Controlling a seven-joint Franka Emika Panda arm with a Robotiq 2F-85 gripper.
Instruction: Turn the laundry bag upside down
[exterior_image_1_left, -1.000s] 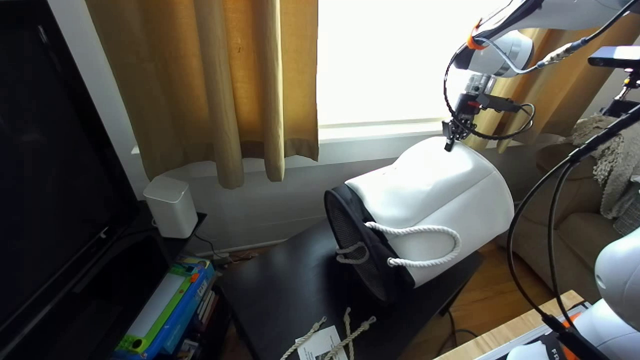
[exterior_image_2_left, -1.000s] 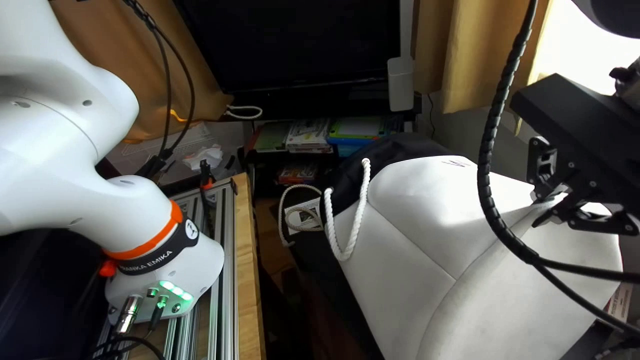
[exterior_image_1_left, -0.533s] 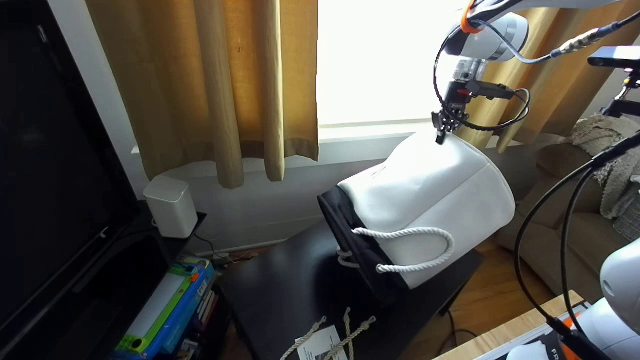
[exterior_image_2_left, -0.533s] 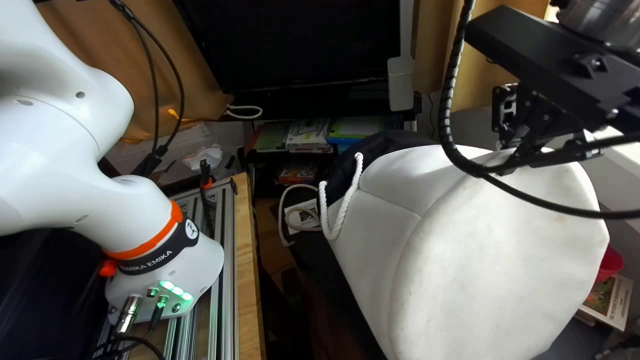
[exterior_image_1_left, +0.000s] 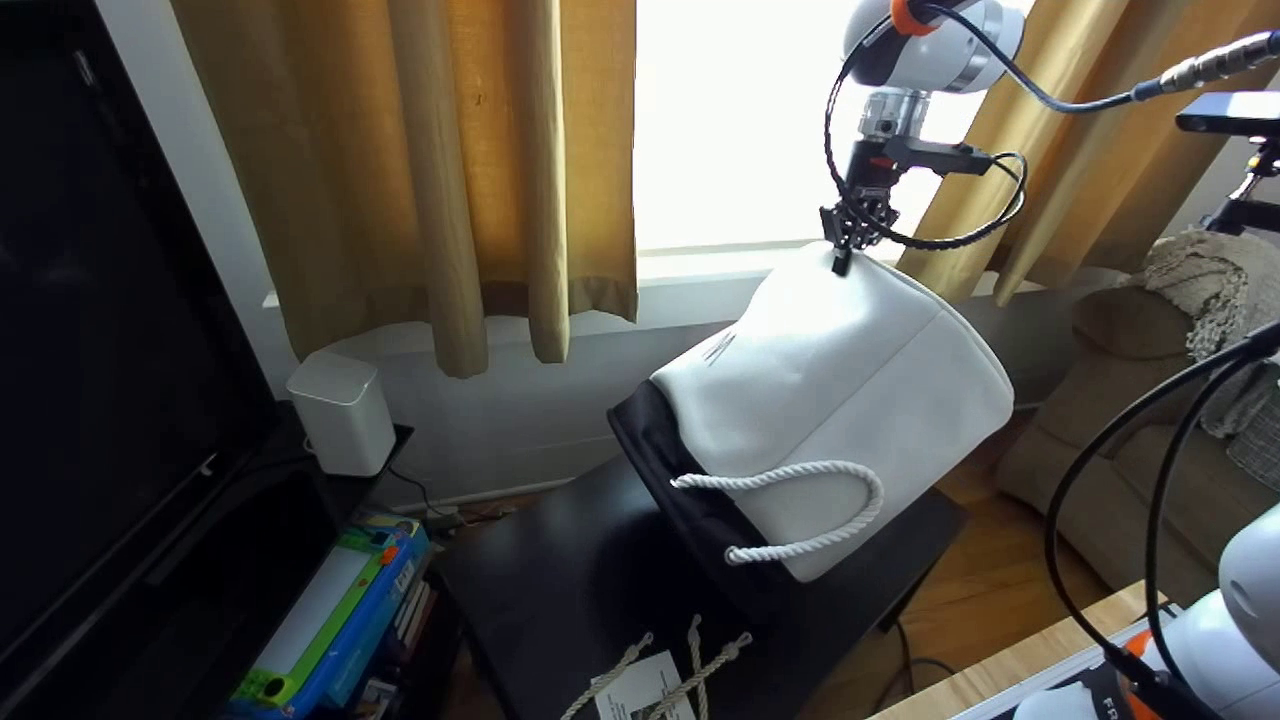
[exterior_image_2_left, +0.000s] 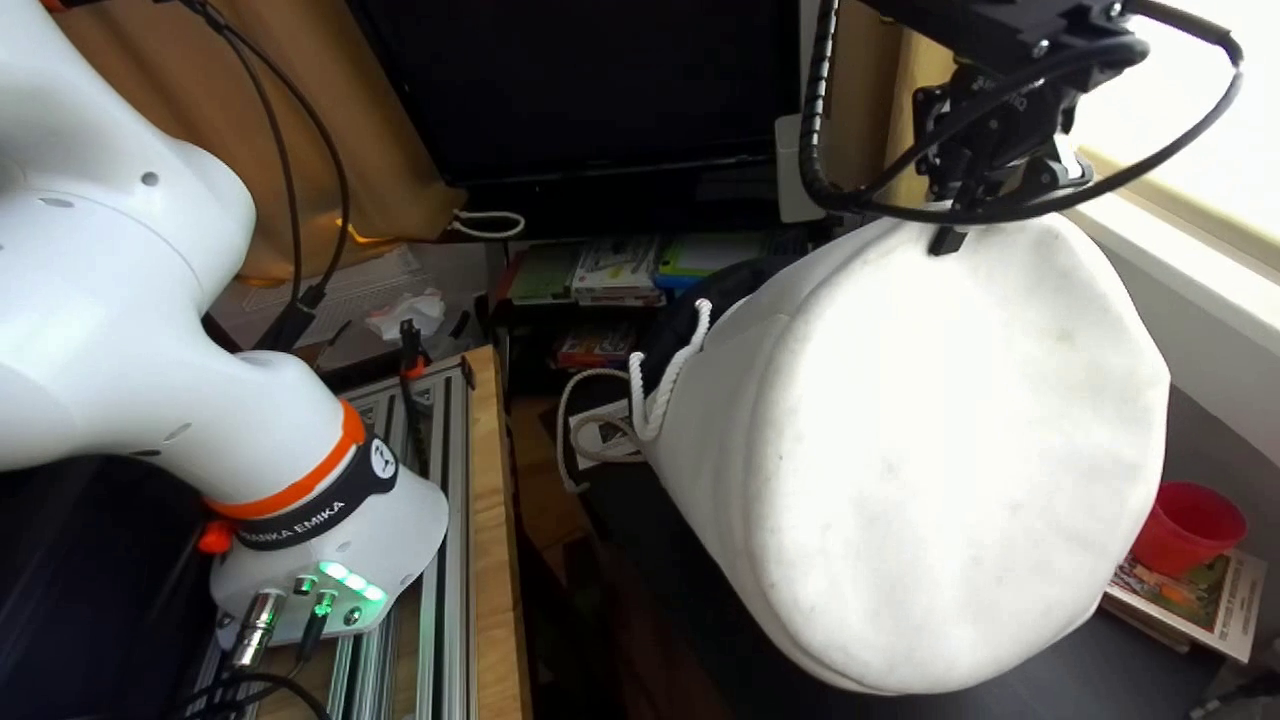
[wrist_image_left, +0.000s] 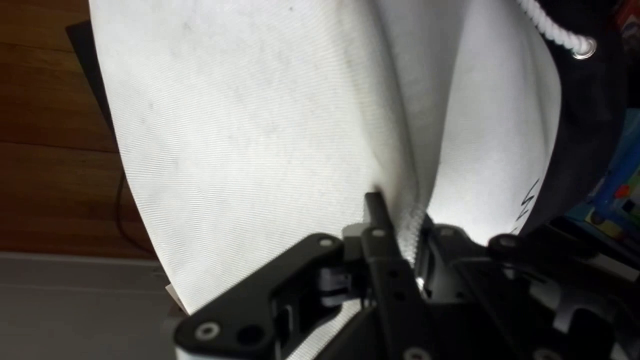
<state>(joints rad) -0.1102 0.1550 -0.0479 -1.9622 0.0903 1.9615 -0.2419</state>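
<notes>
Large white soft-sided cylindrical laundry bag (exterior_image_1_left: 835, 370): tilted over the smooth black rectangular desk (exterior_image_1_left: 590, 550), its black fabric rim band (exterior_image_1_left: 648, 430) low, its flat white base (exterior_image_2_left: 960, 450) raised and facing the camera in an exterior view.
Footing: the rim end seems to meet the desk, but black against black hides the exact contact.
Black metal pincer (wrist_image_left: 400, 212): closed almost fully, a fold of the bag's white cloth nipped in it at the upper edge of the base.
White twisted-rope loop handle (exterior_image_1_left: 800, 471): both ends at the rim band, the loop against the bag's side.
Beige rope cords (exterior_image_1_left: 700, 677): across a white printed card (exterior_image_1_left: 635, 685) on the desk, apart from the bag.
White box-shaped device (exterior_image_1_left: 350, 415): beside the wide black television (exterior_image_1_left: 100, 300), well apart from the bag.
Red round cup (exterior_image_2_left: 1190, 530): past the base in an exterior view.
Mustard cloth curtains (exterior_image_1_left: 480, 150): either side of the bright window (exterior_image_1_left: 740, 120).
</notes>
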